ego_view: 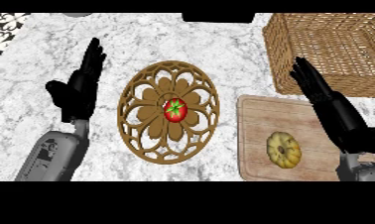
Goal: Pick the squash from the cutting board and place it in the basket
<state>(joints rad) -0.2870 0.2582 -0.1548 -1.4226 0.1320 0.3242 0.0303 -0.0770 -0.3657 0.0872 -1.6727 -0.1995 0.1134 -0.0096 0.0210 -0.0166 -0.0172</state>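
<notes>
A yellow ridged squash (283, 149) lies on the wooden cutting board (256, 119) at the lower right. Behind the board, at the upper right, stands the woven wicker basket (322, 44). My right hand (328, 100) hovers over the board's far right side, fingers straight and pointing toward the basket's near wall, up and to the right of the squash and apart from it. At the left of the counter my left hand (79, 89) is open with fingers up and holds nothing.
A carved brown wooden trivet (147, 119) lies in the middle of the marble counter with a red tomato (175, 109) on its centre. A dark object (218, 18) sits at the back edge.
</notes>
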